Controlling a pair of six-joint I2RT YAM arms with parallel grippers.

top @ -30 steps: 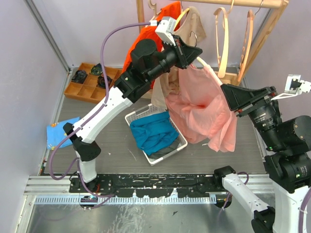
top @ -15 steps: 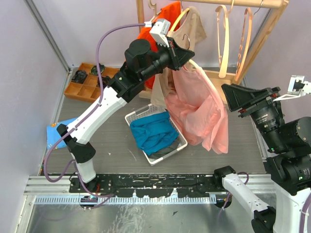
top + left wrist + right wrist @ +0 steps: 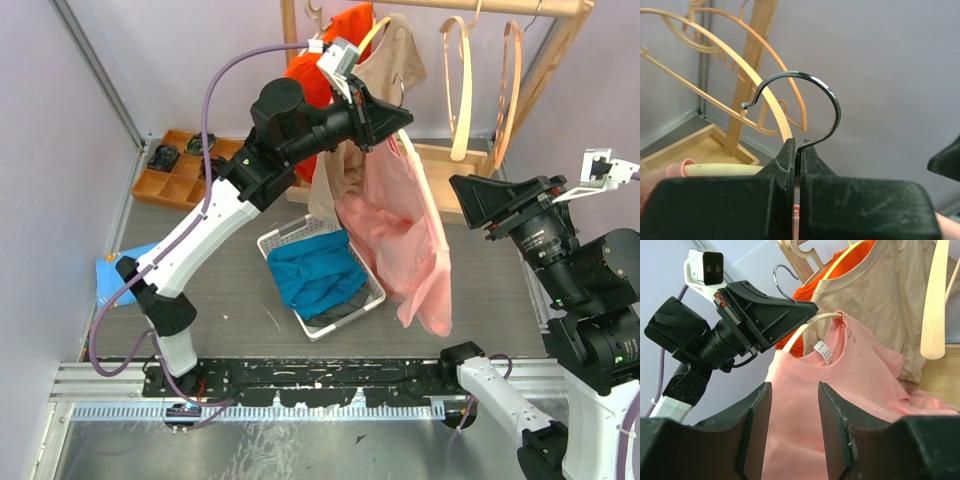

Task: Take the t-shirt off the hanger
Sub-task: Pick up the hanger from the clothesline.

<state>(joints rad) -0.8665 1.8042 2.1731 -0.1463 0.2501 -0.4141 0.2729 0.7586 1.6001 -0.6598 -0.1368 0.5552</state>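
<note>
While left hand [image 3: 796, 151] clamps hanger [image 3: 832, 106] | pink t-shirt [image 3: 400, 225] droops bunched, lopsided

Top view, centre frame: a white basket [image 3: 325, 328] stood on the grey table [image 3: 480, 300], holding a crumpled blue garment [image 3: 315, 272]. At the left, a wooden compartment tray [image 3: 150, 193] held dark items [image 3: 163, 156] in its upper cells. A blue cloth [image 3: 120, 268] lay flat at lower left. Along the top edge, a wooden rack [image 3: 540, 72] carried an orange shirt [image 3: 303, 70], a beige shirt [image 3: 402, 48] and two bare hangers [image 3: 461, 90].
</note>
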